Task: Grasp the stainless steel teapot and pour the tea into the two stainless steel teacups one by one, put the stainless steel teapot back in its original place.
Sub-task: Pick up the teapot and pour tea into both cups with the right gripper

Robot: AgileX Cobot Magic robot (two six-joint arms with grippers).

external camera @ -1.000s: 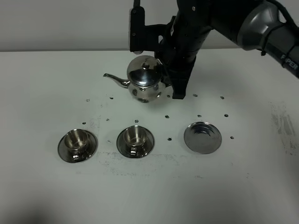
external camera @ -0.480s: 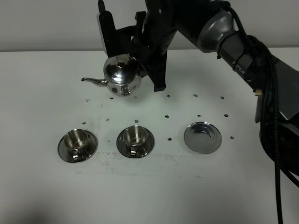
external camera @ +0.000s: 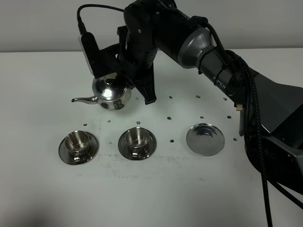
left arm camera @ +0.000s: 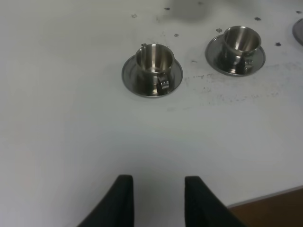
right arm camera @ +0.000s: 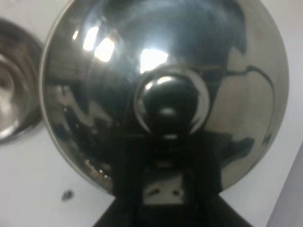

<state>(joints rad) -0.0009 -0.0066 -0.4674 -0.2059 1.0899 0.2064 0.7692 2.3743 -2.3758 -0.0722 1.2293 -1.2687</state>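
The stainless steel teapot (external camera: 110, 92) hangs above the table behind and between the two stainless steel teacups, spout pointing left. My right gripper (external camera: 131, 81) is shut on its handle. The right wrist view is filled by the pot's lid and knob (right arm camera: 165, 101), with the dark gripper (right arm camera: 163, 189) below it. The left teacup (external camera: 78, 143) and the middle teacup (external camera: 137, 139) each stand on a saucer. The empty saucer, the original place (external camera: 205, 139), lies to their right. My left gripper (left arm camera: 158, 189) hovers near the table's front edge, fingers apart and holding nothing, facing both teacups (left arm camera: 154, 60) (left arm camera: 241, 41).
The right arm's dark links and cable (external camera: 246, 109) stretch across the table's right side. Small dark specks (external camera: 169, 117) dot the white table (external camera: 156, 198). A steel rim (right arm camera: 14, 109) shows at one edge of the right wrist view.
The right arm has carried the teapot leftward and a little nearer the cups. The cups, the empty saucer and the left gripper have stayed put.
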